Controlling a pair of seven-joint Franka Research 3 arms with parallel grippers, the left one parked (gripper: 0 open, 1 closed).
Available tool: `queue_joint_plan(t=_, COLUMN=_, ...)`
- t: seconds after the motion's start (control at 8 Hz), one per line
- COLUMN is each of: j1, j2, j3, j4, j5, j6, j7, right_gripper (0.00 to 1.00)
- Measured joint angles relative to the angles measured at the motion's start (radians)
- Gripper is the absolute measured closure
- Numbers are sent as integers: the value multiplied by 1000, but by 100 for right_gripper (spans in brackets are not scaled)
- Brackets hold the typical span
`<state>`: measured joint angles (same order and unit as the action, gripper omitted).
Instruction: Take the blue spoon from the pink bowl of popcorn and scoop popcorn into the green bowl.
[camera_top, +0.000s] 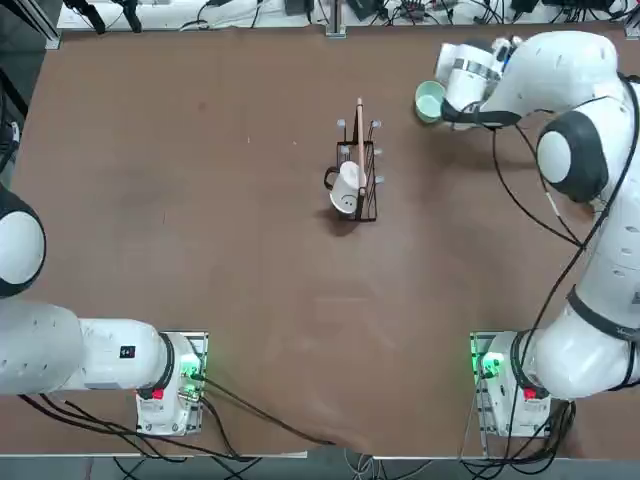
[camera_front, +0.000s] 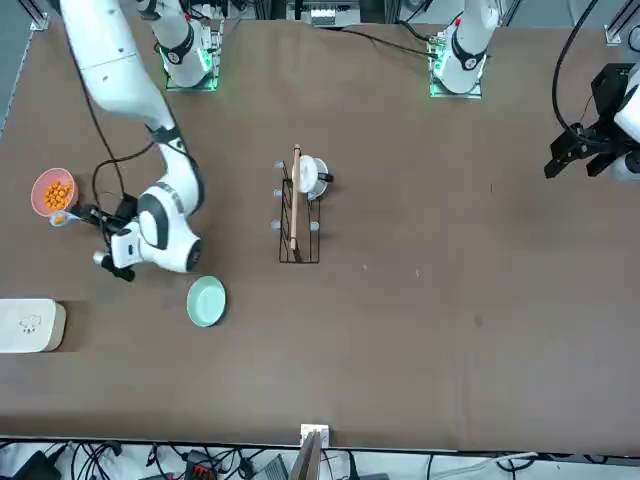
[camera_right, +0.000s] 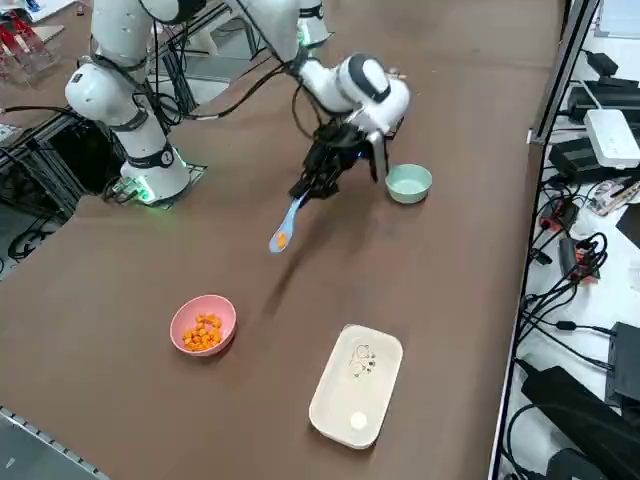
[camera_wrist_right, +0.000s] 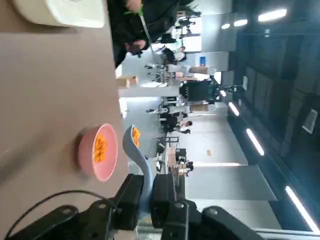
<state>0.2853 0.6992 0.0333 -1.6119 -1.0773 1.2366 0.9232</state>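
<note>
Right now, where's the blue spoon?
In the right side view the blue spoon is lifted above the table, clamped in the right gripper, loaded with popcorn, between the pink bowl and green bowl.

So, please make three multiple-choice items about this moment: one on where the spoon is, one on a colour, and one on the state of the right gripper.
1. Where is the blue spoon?
A. lying in the pink bowl
B. held above the table, between the two bowls
C. resting in the green bowl

2. What colour is the bowl that holds most of the popcorn?
A. pink
B. green
C. cream

3. In what state is the right gripper?
A. open above the table
B. shut on nothing
C. shut on the spoon handle

Answers:
1. B, as the right side view shows the spoon in the air between the pink bowl and the green bowl.
2. A, as the orange pieces lie in the pink bowl.
3. C, as the wrist view shows the handle clamped between the fingers.
</note>
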Motion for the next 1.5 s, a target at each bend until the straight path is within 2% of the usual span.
queue_joint_plan(t=0.38, j1=160, j2=47, j3=3, j4=184, j5=108, j6=-69, j7=-78, right_gripper=87)
queue_joint_plan(t=0.62, j1=243, j2=105, j3=3, j4=294, j5=128, j6=-74, j7=-79, right_gripper=87)
queue_joint_plan(t=1.12, j1=333, j2=245, j3=1, j4=509, j5=127, j6=-28, j7=-79, right_gripper=87)
queue_joint_plan(t=1.25, j1=344, j2=255, j3=1, j4=548, j5=128, j6=-10, j7=-81, right_gripper=87)
queue_joint_plan(t=1.5, j1=354, j2=256, j3=0, j4=577, j5=127, j6=121, j7=-97, right_gripper=87)
